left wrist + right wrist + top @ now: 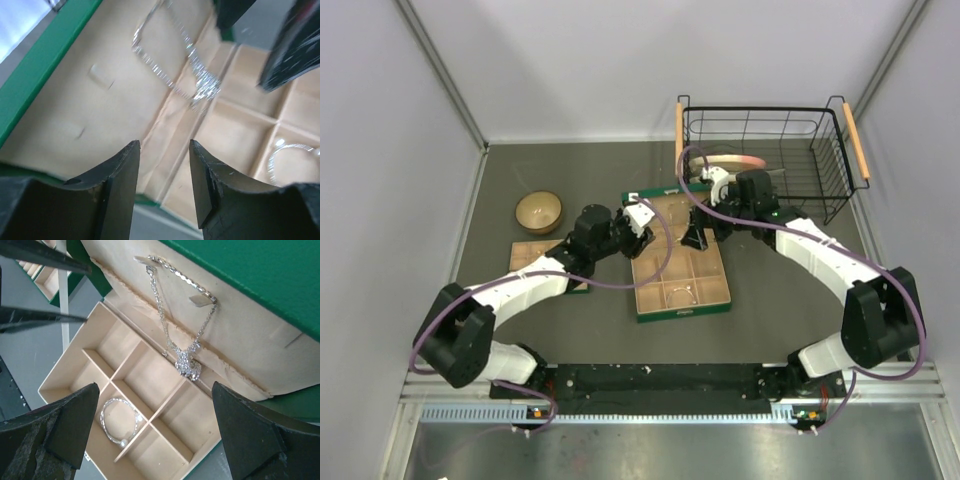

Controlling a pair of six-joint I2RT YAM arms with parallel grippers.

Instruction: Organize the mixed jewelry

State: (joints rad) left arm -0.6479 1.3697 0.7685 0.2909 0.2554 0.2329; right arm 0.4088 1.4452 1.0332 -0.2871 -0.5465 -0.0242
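The green box (680,312) lies open mid-table, its beige compartments showing. A silver chain necklace (175,315) is strung across the tabs on the lid's lining, and its sparkly pendant (187,362) rests at the hinge. A thin silver bracelet (120,420) lies in one compartment. My left gripper (164,145) hovers by the lid (75,100), open, with nothing between its fingers; the necklace (170,65) is beyond its tips. Over the compartments my right gripper (155,425) stands wide open and empty. From above, the left gripper (642,218) and right gripper (695,238) flank the box's far end.
A round wooden bowl (538,210) sits at the left rear. A second green box with beige compartments lies under my left arm. A black wire basket (765,160) with wooden handles stands at the right rear, holding a plate (725,163). Grey walls enclose the table.
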